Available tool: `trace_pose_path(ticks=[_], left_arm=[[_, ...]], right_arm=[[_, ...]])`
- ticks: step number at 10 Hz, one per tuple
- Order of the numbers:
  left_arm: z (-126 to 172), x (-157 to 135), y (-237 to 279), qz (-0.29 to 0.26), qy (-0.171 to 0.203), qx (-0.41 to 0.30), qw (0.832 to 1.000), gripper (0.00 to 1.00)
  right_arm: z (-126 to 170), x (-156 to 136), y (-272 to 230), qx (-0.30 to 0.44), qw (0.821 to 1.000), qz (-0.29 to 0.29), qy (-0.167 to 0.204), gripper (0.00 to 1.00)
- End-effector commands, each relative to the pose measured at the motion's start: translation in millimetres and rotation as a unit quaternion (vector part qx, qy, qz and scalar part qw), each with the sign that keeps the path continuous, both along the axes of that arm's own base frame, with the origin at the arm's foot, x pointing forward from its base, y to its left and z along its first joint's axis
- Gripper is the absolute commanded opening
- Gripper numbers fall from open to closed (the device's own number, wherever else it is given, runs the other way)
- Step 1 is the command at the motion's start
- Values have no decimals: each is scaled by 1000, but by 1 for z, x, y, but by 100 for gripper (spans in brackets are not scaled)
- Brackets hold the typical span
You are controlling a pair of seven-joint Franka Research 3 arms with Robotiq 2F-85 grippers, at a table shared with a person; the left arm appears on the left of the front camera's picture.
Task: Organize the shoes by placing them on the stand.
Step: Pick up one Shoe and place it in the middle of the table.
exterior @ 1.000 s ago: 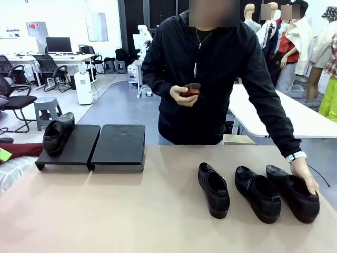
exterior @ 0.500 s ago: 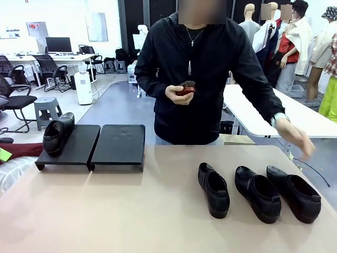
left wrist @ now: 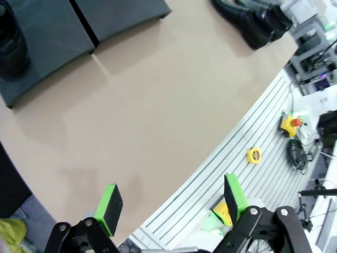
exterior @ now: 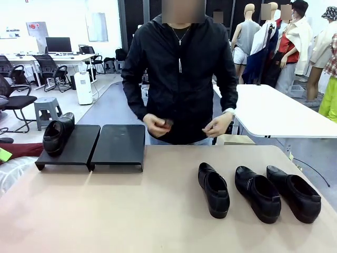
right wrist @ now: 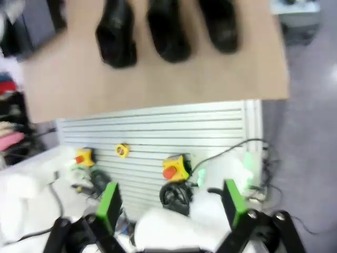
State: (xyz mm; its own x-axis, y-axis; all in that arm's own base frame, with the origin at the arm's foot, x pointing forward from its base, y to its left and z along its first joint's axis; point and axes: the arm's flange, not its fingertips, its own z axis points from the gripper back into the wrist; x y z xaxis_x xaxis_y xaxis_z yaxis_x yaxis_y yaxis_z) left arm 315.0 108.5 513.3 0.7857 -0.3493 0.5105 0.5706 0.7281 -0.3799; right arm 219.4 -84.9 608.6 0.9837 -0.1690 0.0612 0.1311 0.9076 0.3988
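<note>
While both jaws stand wide, 3 shoes [exterior: 257, 193] on table [exterior: 131, 211] lie side by side, toes away from robot.

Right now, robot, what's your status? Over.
Left gripper, right gripper open, empty. One shoe on stand, three shoes on table. Person's hands clear of shoes.

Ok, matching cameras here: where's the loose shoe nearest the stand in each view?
Front view: shoe right of centre, leftmost of three.
Left wrist view: shoe at top edge, right of middle.
Right wrist view: shoe at top, left of centre.
Shared landmark: the stand, on its left in each.
</note>
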Motion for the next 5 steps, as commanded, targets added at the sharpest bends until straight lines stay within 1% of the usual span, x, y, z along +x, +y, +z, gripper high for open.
trace_pose_path(ticks=[1, 2, 3, 5], left_arm=[[-1, -1, 4, -10, -4, 2, 1000, 100], [-1, -1, 4, -10, -4, 2, 1000, 100], [-1, -1, 4, -10, -4, 2, 1000, 100], [-1, -1, 4, -10, -4, 2, 1000, 100]], right_arm=[[-13, 39, 99, -53, 998, 26, -18, 100], [-30, 46, 164, -74, 996, 57, -13, 100], [-53, 50, 213, -93, 991, 99, -4, 100], [-102, 58, 287, -120, 984, 134, 11, 100]])
